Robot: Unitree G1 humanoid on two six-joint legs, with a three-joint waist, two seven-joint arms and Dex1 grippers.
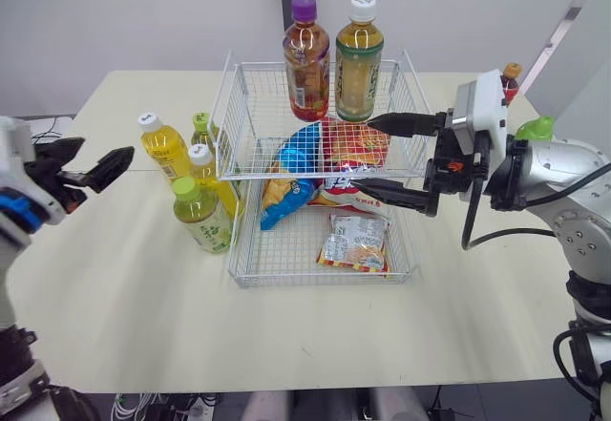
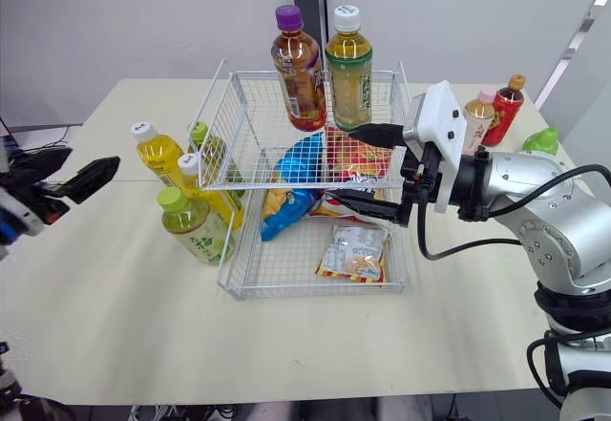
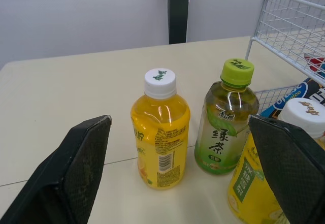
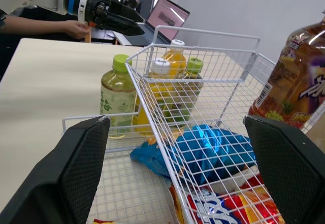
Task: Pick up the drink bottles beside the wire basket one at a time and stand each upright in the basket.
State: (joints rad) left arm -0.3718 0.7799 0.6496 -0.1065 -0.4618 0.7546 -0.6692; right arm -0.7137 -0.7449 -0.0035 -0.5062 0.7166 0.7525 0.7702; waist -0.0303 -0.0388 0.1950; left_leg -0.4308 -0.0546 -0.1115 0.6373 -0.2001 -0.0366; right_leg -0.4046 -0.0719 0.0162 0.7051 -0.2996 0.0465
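Observation:
A two-tier white wire basket (image 1: 250, 96) stands mid-table. Its upper tier holds a purple-capped tea bottle (image 1: 305, 58) and a white-capped green-label bottle (image 1: 357, 58), both upright. Several bottles stand left of the basket: a yellow juice bottle (image 1: 164, 144), a green tea bottle (image 3: 226, 127), a second yellow bottle (image 1: 208, 175) and a green-capped one (image 1: 200, 216) in front. My left gripper (image 1: 98, 158) hovers open, left of them and apart. My right gripper (image 1: 372, 156) is open at the basket's right side, one finger above the upper tier, one in front of it.
Snack bags (image 1: 325, 158) and a packet (image 1: 355, 242) lie in the lower tier. A red bottle (image 2: 504, 108), a pink-capped bottle (image 2: 477, 120) and a green object (image 2: 541, 139) sit at the back right. A person's hand (image 4: 76, 28) and a laptop (image 4: 167, 16) are beyond the table.

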